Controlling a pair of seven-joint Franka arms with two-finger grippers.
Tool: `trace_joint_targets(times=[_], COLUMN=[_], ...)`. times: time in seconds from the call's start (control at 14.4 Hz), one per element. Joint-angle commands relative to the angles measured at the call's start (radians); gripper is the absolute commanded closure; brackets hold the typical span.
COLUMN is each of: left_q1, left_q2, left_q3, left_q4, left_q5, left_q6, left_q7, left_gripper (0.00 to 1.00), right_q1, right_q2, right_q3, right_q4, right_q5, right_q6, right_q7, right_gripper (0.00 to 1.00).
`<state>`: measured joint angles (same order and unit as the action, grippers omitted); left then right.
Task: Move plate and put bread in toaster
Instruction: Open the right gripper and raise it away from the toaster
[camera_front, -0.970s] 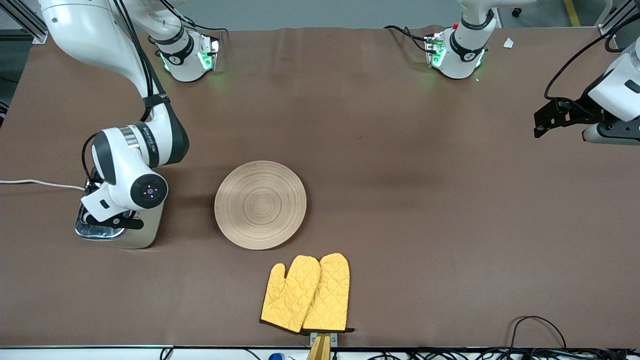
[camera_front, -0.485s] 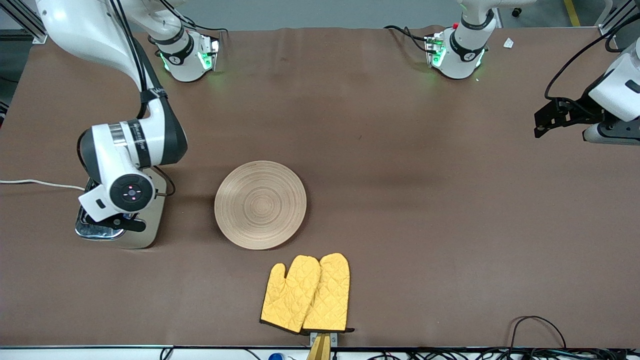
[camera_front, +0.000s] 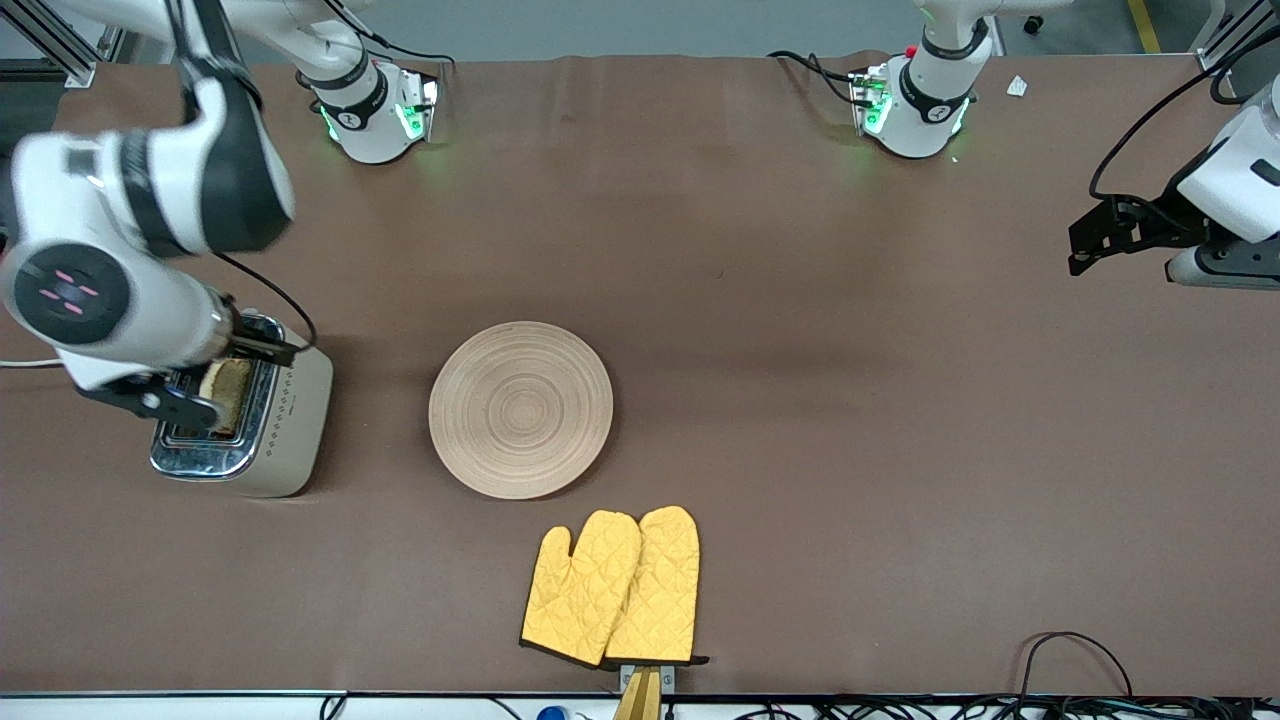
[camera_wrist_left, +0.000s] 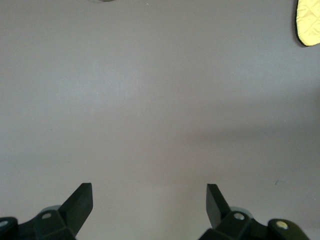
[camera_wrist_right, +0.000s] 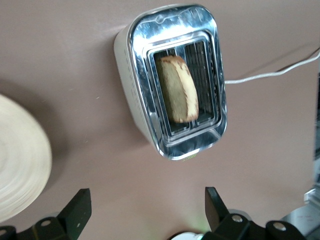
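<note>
- Two yellow oven mitts (camera_front: 612, 588) lie nearest the front camera, untouched.
- Plate (camera_front: 521, 408) sits mid-table, bare; you can count it as moved.
- Bread (camera_wrist_right: 178, 88) stands in a slot of the toaster (camera_front: 290, 420), toward the right arm's end.
- Right gripper (camera_wrist_right: 145, 212) hangs over the toaster, fingers spread, empty.
- Left gripper (camera_wrist_left: 149, 207) waits released over bare table.
- Next, judged: check the lever if toasting's wanted.

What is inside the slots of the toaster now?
One slice of pale white bread stands in a slot of the chrome-topped beige toaster, its crust sticking out. The other slot shows only wire guides. The lower part of the slice is hidden inside.
</note>
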<state>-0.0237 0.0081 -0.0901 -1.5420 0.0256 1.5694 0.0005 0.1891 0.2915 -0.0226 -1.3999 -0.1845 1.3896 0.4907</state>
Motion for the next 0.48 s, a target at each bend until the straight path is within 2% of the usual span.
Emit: trace_joint_targets(times=[0.0,0.21,0.42], left_q1=[0.004,0.004,0.004], left_q2=[-0.013,-0.013,-0.011], left_q3=[0.000,0.000,0.000], left_q4=[0.002,0.002,0.003], left_q5=[-0.012,-0.012,-0.003], left_q6=[-0.011,-0.011,-0.011], left_q7=[-0.002,-0.001,-0.001], left_gripper=[0.00,0.00,0.00], right_q1=[-0.069,-0.170,-0.209], right_q2=[-0.147,-0.280,-0.388], right_q3=[0.010,0.009,0.006], right_q4=[-0.048,-0.112,-0.180], right_q5=[0.107,0.196,0.198], right_q6=[-0.035,-0.038,-0.035], right_q7=[-0.055,-0.200,-0.334], right_gripper=[0.00,0.00,0.00])
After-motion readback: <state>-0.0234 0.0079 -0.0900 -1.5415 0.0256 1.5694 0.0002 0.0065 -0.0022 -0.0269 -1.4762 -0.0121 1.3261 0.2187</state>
